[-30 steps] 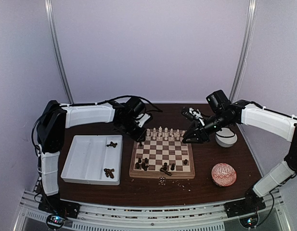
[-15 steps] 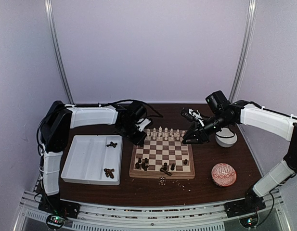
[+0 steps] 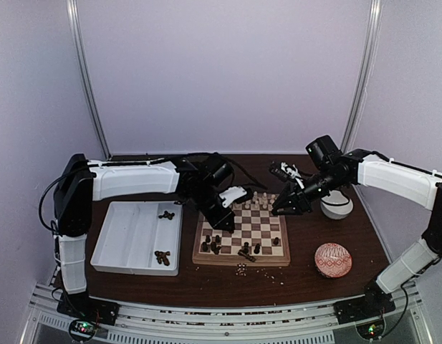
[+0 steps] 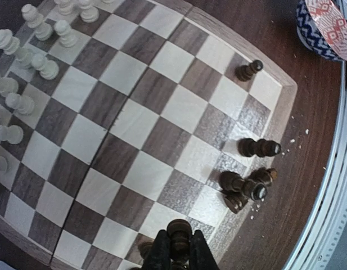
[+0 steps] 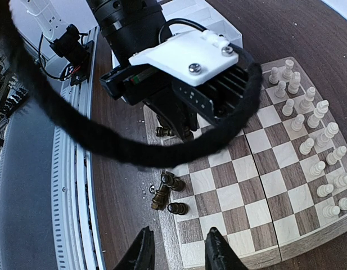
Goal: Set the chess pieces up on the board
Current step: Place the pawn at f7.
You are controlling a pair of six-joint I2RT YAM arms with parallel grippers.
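1. The left pincer [image 4: 179, 256] is pressed onto a dark chessman [image 4: 179, 229], which it pinches upright with the long axis running up between the fingers and the head toward the wrist
2. It hangs over the left part of the board [image 4: 156, 93], a few squares in from the near edge
3. The dark side's home rows lie robot-ward of it, so the coming move looks like a short carry nearward, then straight down
4. Other dark pieces [image 4: 257, 147] crowd that near edge, some toppled, while the cream pieces [image 4: 44, 64] line the far side
5. The right pincer [image 5: 179, 250] is spread and holds nothing by the board's right side, so the left arm is nearer
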